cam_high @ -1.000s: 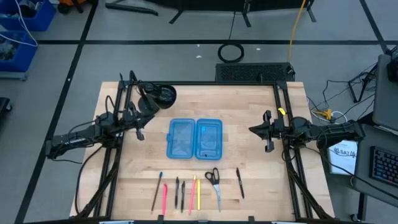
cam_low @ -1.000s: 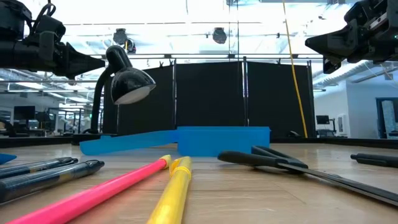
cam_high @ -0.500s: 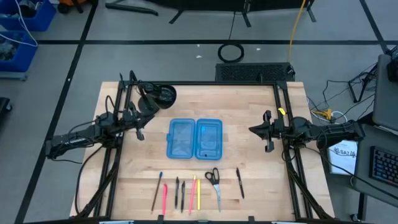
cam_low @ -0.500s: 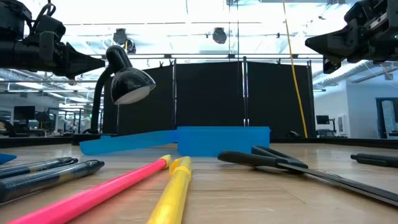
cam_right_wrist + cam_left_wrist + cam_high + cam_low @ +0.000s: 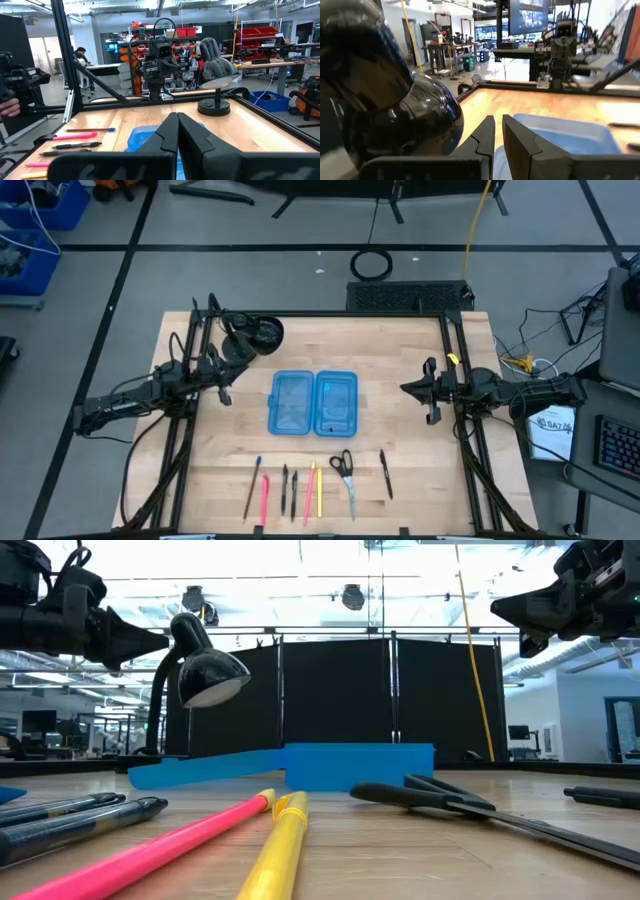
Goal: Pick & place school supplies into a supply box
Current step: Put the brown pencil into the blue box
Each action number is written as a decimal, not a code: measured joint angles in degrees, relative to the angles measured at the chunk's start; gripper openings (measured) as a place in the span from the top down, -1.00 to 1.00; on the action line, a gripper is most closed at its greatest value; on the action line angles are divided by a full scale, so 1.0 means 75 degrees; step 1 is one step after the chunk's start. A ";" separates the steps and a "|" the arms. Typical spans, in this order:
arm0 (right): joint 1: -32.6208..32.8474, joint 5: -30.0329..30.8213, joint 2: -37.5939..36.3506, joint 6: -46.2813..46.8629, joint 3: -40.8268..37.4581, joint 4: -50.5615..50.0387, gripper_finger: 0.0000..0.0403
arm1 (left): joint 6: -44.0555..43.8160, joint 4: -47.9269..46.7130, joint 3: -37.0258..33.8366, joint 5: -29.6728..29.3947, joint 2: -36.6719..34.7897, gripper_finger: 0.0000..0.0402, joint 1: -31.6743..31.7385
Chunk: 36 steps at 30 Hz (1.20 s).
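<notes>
The supply box point(image 5: 313, 402) lies open on the table's middle, its two translucent blue halves flat side by side. The school supplies lie in a row near the front edge: a brown pencil point(image 5: 252, 488), pink pens point(image 5: 265, 500), black pens point(image 5: 289, 490), a yellow pen point(image 5: 319, 492), scissors point(image 5: 345, 474) and one more black pen point(image 5: 385, 474). My left gripper point(image 5: 498, 125) hovers level, left of the box, with only a narrow slit between its fingers and nothing in it. My right gripper point(image 5: 177, 117) hovers level, right of the box, shut and empty.
A black desk lamp point(image 5: 255, 335) stands at the far left of the table, close beside my left gripper; its head point(image 5: 385, 100) shows large in the left wrist view. Black frame rails point(image 5: 455, 410) run along both sides. A person's hand point(image 5: 7, 107) shows beyond the table's edge.
My left gripper has stayed in place. Nothing on the table has moved.
</notes>
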 joint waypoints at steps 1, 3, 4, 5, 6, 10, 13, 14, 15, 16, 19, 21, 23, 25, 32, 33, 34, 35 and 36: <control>0.0000 0.0000 -0.0001 0.0000 -0.0003 -0.0003 1.00 | -0.0266 0.0000 0.0001 0.0000 0.0000 0.79 0.0000; 0.0000 0.0000 0.0000 0.0000 0.0000 -0.0003 1.00 | -0.0772 0.0000 0.0001 0.0001 0.0001 0.79 0.0000; -0.0001 0.0000 0.0001 0.0000 -0.0002 -0.0003 1.00 | -0.0985 0.0000 0.0000 0.0000 -0.0001 0.79 0.0000; -0.0001 0.0000 -0.0001 0.0000 -0.0001 -0.0003 1.00 | -0.1185 0.0000 0.0000 0.0000 0.0001 0.79 0.0000; -0.0002 0.0000 0.0000 0.0000 -0.0002 -0.0003 1.00 | -0.1329 0.0000 0.0000 -0.0001 0.0001 0.79 0.0000; -0.0001 0.0003 0.0001 -0.0066 -0.0001 0.0125 1.00 | -0.1855 0.0501 0.0003 -0.0154 0.0001 0.79 0.0000; -0.0003 0.0003 0.0001 -0.0077 0.0000 0.0136 1.00 | -0.2489 0.0601 0.0192 0.0357 0.0039 0.79 -0.0130; 0.0000 0.0007 0.0001 -0.0082 -0.0001 0.0138 1.00 | -0.2668 0.0500 0.0345 0.0444 0.0149 0.79 -0.0254; -0.0003 0.0017 0.0001 -0.0082 -0.0003 0.0143 1.00 | -0.2889 0.0196 0.0529 0.0374 0.0303 0.79 -0.0431; 0.0000 0.0017 0.0001 -0.0082 0.0000 0.0142 1.00 | -0.3072 -0.0271 0.0722 0.0164 0.0493 0.79 -0.0648; -0.0002 0.0012 0.0013 -0.0085 0.0000 0.0109 1.00 | -0.3762 -0.1181 0.1400 -0.0646 0.1536 0.79 -0.1563; -0.0001 0.0009 0.0013 -0.0085 -0.0002 0.0109 1.00 | -0.4219 -0.1346 0.1918 -0.1142 0.2465 0.79 -0.2291; 0.0000 0.0009 0.0013 -0.0093 -0.0003 0.0108 1.00 | -0.4684 -0.1878 0.2614 -0.1599 0.3538 0.79 -0.3050; 0.0000 0.0009 0.0013 -0.0216 -0.0001 0.0108 1.00 | -0.5455 -0.2846 0.3526 -0.2145 0.4650 0.79 -0.3765; 0.0000 0.0006 0.0013 -0.0208 0.0000 0.0102 1.00 | -0.9428 -0.6658 0.6588 -0.2917 0.8111 0.79 -0.5518; 0.0000 0.0006 0.0013 -0.0207 -0.0003 0.0095 1.00 | -0.9923 -0.6976 0.6919 -0.2905 0.8535 0.79 -0.5709; 0.0000 0.0006 0.0013 -0.0204 -0.0002 0.0093 1.00 | -1.0423 -0.7246 0.7219 -0.2813 0.8925 0.79 -0.5878; -0.0002 0.0006 0.0013 -0.0204 -0.0002 0.0083 1.00 | -1.0881 -0.7466 0.7489 -0.2692 0.9269 0.79 -0.6037; -0.0002 0.0006 0.0013 -0.0204 -0.0001 0.0067 1.00 | -1.1248 -0.7660 0.7752 -0.2592 0.9595 0.79 -0.6183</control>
